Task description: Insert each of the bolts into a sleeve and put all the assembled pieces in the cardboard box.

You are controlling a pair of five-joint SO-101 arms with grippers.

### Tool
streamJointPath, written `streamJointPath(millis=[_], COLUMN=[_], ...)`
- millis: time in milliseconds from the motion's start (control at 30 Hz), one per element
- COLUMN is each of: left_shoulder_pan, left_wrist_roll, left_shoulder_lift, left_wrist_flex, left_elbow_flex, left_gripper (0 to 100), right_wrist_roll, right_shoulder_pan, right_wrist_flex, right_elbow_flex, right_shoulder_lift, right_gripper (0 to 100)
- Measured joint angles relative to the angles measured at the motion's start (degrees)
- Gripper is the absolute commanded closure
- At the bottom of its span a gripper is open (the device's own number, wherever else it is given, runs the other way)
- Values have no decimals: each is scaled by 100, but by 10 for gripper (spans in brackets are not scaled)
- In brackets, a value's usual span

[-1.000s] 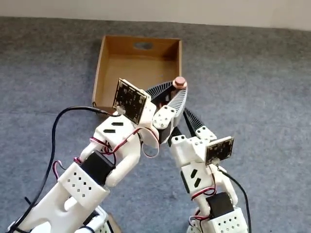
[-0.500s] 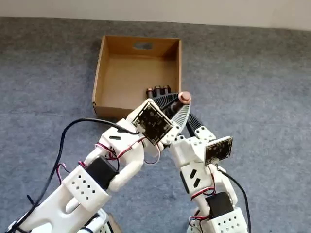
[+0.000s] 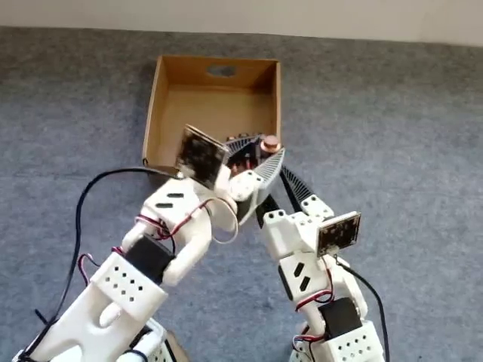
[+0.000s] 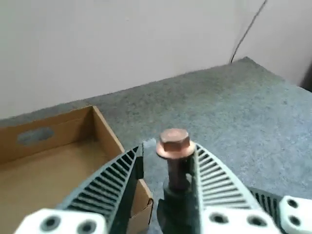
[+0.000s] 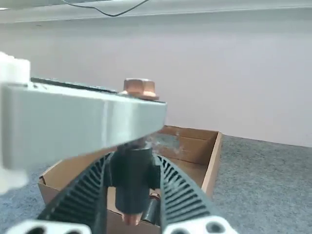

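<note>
A copper bolt (image 3: 270,143) stands head up in a black sleeve (image 5: 131,175), its tip poking out below. My right gripper (image 5: 132,165) is shut on the sleeve. My left gripper (image 4: 168,151) opens around the bolt (image 4: 175,146) just under its head; one finger touches the shank and a narrow gap shows at the other. Both grippers (image 3: 260,154) (image 3: 273,172) meet at the near right corner of the cardboard box (image 3: 155,105). Dark assembled pieces (image 3: 238,141) lie inside the box by its near wall.
Grey carpet (image 3: 392,121) lies on all sides of the box. A finger of the left gripper crosses the right wrist view just above the sleeve. A black cable (image 3: 83,204) trails beside the left arm. A pale wall rises behind the box (image 4: 105,129).
The left arm swung right and then back left. The bolt and the left gripper shifted slightly downward.
</note>
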Motion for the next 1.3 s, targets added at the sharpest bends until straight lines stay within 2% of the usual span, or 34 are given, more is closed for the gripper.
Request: streamJointPath(millis=[100, 233, 467, 633, 700, 800, 867, 933, 1100, 1300], left_shoulder_pan=[-44, -70, -62, -185, -492, -1248, -1881, -2453, -3385, -3868], left_wrist_roll=[378, 492, 492, 492, 492, 492, 492, 501, 501, 510], left_shoulder_lift=[-26, -545, -1952, -2215, -2224, -2233, -2233, -2233, -2224, -2224], left_wrist_flex=[0, 62, 1037, 1609, 1723, 1925, 2022, 2048, 2048, 923], left_elbow_flex=[0, 9, 0, 0, 0, 88, 343, 782, 2136, 3437], left_gripper=[790, 787, 788, 796, 856, 1000, 961, 967, 973, 973], right_wrist_roll=[0, 0, 9, 9, 9, 9, 9, 9, 9, 9], right_shoulder_pan=[0, 0, 0, 0, 0, 0, 0, 0, 0, 0], right_wrist_flex=[0, 0, 0, 0, 0, 0, 0, 0, 44, 862], right_elbow_flex=[0, 0, 0, 9, 9, 9, 9, 9, 9, 9], right_shoulder_lift=[0, 0, -9, 0, 0, 0, 0, 0, 0, 0], right_gripper=[991, 991, 991, 991, 991, 991, 991, 991, 991, 991])
